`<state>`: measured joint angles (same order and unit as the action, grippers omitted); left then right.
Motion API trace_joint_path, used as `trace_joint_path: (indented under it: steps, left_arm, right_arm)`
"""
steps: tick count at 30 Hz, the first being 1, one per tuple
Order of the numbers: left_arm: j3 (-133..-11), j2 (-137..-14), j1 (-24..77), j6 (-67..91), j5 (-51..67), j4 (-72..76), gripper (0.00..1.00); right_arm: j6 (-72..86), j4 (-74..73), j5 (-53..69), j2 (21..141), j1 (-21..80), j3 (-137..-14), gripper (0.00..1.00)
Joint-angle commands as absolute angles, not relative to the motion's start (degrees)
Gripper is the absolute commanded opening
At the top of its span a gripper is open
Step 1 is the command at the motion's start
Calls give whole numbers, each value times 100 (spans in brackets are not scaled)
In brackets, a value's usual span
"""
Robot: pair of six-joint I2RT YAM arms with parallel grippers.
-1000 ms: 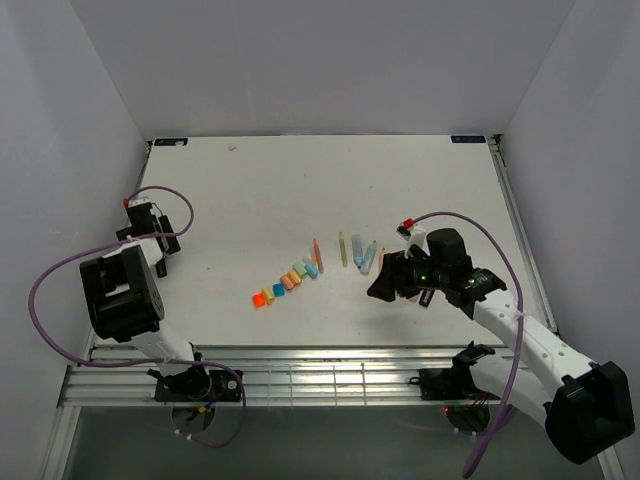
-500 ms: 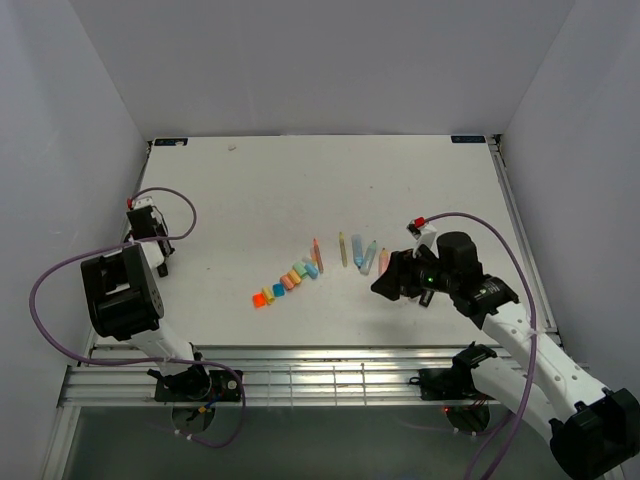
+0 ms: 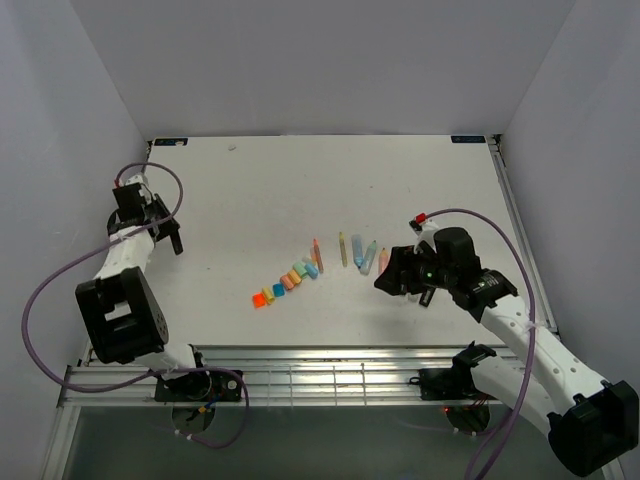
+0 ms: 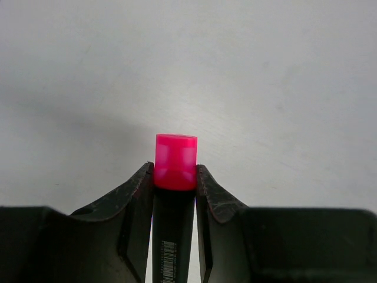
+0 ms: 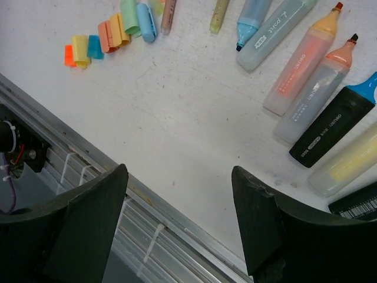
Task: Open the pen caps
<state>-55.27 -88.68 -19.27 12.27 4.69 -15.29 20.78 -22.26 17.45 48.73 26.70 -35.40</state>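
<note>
My left gripper [image 4: 175, 177] is shut on a black pen [image 4: 172, 236] with a barcode. The pen's pink cap [image 4: 175, 162] sticks out past the fingertips and is still on. In the top view this gripper [image 3: 172, 238] sits near the table's left edge. A row of loose caps [image 3: 285, 283] in orange, blue, yellow and green lies mid-table, also seen as the caps [image 5: 112, 32] in the right wrist view. Right of them lie several uncapped pens [image 3: 360, 255], pastel and black, with the same pens [image 5: 306, 76] showing bare tips. My right gripper [image 3: 392, 275] [image 5: 179, 200] hangs open beside them, holding nothing.
The table's front edge with its aluminium rail [image 5: 118, 183] lies just under my right gripper. White walls close in the table on the left, back and right. Purple cables loop off both arms.
My left gripper has closed on the pink-capped pen and moved back with it. My right gripper has drifted slightly right, still open.
</note>
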Motion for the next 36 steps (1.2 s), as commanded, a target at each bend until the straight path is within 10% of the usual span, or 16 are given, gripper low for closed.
trace_joint_path:
  steps: [1,13,22,36]
  left_arm:
    - [-5836,-7641,-1732,2098,1684,-1969,0]
    - [-5108,-6654,1534,4744,1582,-1794,0]
    - [-4114,-6442,3837,6986,-772,-1573,0]
    - [-4693,-6698,5273,7699,-2285,-2250,0]
  right_arm:
    - [1987,-2303,1713,5079,2689,-3955,77]
    - [3040,-986,1688,5888,3803,-4157,77]
    - [3331,157,660,6573,5237,-4509,77]
    - [3753,281,-200,7198,5845,-4658,73]
